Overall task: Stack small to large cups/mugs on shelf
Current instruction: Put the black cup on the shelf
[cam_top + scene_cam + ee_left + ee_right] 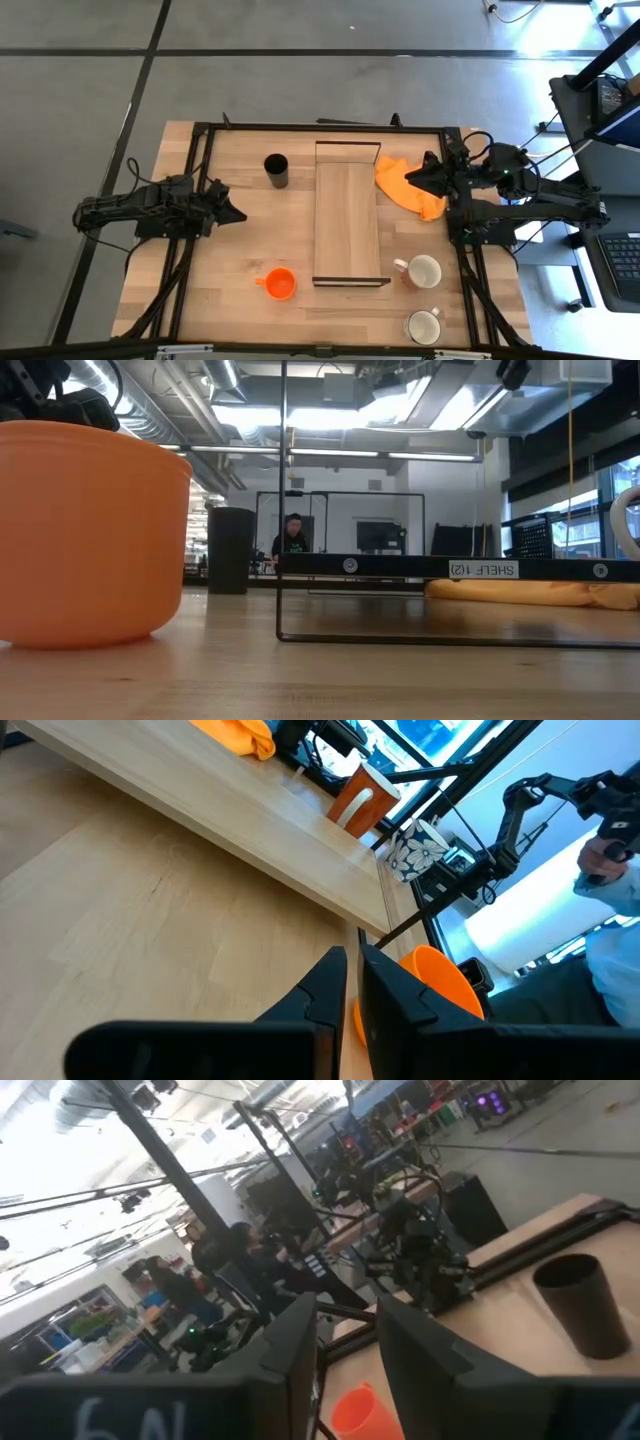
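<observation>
The shelf (348, 215), a long light-wood board in a thin black frame, lies in the table's middle. The black tumbler (276, 170) stands upright left of its far end. The orange cup (280, 284) stands left of its near end. A brown mug and a white flowered mug stand upright near the table's right near corner. My left gripper (240, 213) hovers shut left of the shelf, pointing at it, with the orange cup (440, 980) ahead. My right gripper (408, 175) sits over the orange cloth (410, 188), its fingers a little apart, touching nothing that I can see.
The orange cloth lies crumpled against the shelf's far right side. A black metal frame (200, 128) runs round the table. Bare wood (250, 240) shows between the left arm and the shelf. People (293, 535) are in the room beyond, one at the left wrist view's edge (610, 850).
</observation>
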`<move>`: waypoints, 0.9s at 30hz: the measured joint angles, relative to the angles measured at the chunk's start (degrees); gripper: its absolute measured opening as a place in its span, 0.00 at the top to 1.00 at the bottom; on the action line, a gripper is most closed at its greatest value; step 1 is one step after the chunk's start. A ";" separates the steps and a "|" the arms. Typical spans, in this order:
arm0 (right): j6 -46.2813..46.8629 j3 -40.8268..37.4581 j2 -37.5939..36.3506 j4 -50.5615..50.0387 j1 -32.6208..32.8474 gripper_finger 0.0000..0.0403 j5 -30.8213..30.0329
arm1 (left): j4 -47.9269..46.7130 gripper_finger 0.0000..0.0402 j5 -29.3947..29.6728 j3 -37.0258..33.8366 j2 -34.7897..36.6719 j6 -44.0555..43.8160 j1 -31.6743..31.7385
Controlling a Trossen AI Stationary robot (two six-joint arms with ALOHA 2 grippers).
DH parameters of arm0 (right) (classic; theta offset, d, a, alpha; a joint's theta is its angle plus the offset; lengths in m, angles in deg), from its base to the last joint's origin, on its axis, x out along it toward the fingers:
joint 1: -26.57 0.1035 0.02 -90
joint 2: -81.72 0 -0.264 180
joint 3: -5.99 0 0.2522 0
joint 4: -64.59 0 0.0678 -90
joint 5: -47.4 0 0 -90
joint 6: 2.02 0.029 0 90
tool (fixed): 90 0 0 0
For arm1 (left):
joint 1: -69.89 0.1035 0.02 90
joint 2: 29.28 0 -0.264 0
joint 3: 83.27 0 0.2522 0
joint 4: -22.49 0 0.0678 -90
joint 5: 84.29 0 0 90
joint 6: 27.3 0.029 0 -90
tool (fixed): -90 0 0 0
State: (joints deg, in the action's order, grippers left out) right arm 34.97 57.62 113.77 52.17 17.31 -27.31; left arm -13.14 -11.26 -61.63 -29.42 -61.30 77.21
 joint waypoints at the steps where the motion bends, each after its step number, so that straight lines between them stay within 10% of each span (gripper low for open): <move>1: -0.07 0.00 0.02 -0.02 0.00 0.73 -0.45 | 0.01 0.94 0.00 -0.01 0.00 0.00 0.01; 27: 0.28 0.00 0.22 1.55 -0.02 0.73 -12.56 | 0.01 0.94 0.02 -0.01 -0.02 0.02 0.00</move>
State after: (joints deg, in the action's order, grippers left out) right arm 35.25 57.62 113.99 53.72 17.29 -39.87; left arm -13.14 -11.24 -61.64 -29.44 -61.28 77.21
